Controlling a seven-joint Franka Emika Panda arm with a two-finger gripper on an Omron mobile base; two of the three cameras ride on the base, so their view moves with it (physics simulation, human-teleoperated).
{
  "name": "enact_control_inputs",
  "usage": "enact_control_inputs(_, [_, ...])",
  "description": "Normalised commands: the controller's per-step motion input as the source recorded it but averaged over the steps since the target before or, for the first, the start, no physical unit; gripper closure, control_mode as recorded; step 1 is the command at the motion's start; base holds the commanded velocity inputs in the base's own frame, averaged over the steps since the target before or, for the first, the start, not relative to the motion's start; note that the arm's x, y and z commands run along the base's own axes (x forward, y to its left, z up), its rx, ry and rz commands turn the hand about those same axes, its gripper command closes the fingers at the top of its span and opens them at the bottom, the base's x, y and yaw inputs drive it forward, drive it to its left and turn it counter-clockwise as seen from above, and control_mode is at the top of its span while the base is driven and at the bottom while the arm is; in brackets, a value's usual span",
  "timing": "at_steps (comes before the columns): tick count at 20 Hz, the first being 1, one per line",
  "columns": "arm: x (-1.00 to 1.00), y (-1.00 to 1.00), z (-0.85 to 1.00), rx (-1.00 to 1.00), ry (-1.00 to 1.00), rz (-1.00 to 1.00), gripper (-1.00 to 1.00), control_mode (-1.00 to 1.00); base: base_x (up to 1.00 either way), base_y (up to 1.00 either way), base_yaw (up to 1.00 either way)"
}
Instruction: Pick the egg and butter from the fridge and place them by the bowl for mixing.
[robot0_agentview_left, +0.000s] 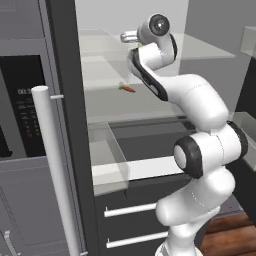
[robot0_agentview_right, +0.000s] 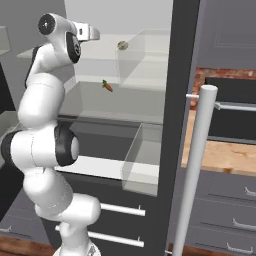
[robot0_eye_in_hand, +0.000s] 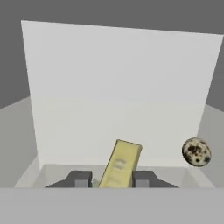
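The fridge (robot0_agentview_left: 65, 75) stands open, and my gripper (robot0_agentview_right: 96, 34) reaches onto its top glass shelf. In the hand view the pale-yellow butter (robot0_eye_in_hand: 120, 164) stick lies slanted between my two dark fingertips (robot0_eye_in_hand: 82, 179), with the gripper (robot0_eye_in_hand: 112, 180) shut on it. The speckled tan egg (robot0_eye_in_hand: 196, 152) rests on the same shelf, to the right of the butter and apart from the fingers. From the right base view the egg (robot0_agentview_right: 122, 45) sits a little beyond the hand. The bowl is out of view.
An orange carrot (robot0_agentview_left: 128, 88) lies on the shelf below. A clear bin (robot0_agentview_right: 142, 160) juts out at mid height, over drawers with silver handles. The long door handle (robot0_agentview_left: 55, 170) stands close on the left. A wooden counter (robot0_agentview_right: 225, 155) lies to the right.
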Motion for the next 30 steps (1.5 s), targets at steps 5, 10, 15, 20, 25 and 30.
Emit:
enact_control_inputs(5, [-1.00,0.00,-0.89,-0.03,-0.18,0.10,1.00,-1.00,0.00,0.00,0.00])
enact_control_inputs(10, [-1.00,0.00,0.51,0.13,-0.15,-0.05,1.00,-1.00,0.00,0.00,0.00])
enact_control_inputs(15, [-1.00,0.00,0.19,0.14,0.14,-0.16,1.00,-1.00,0.00,0.00,0.00])
enact_control_inputs(20, [-1.00,0.00,-0.91,0.00,0.53,-0.09,1.00,-1.00,0.00,0.00,0.00])
enact_control_inputs(25, [-1.00,-0.02,-1.00,0.00,0.62,-0.04,1.00,-1.00,0.00,0.00,0.00])
enact_control_inputs(30, [-0.78,-0.48,-0.76,0.01,0.23,-0.01,1.00,-1.00,0.00,0.00,0.00])
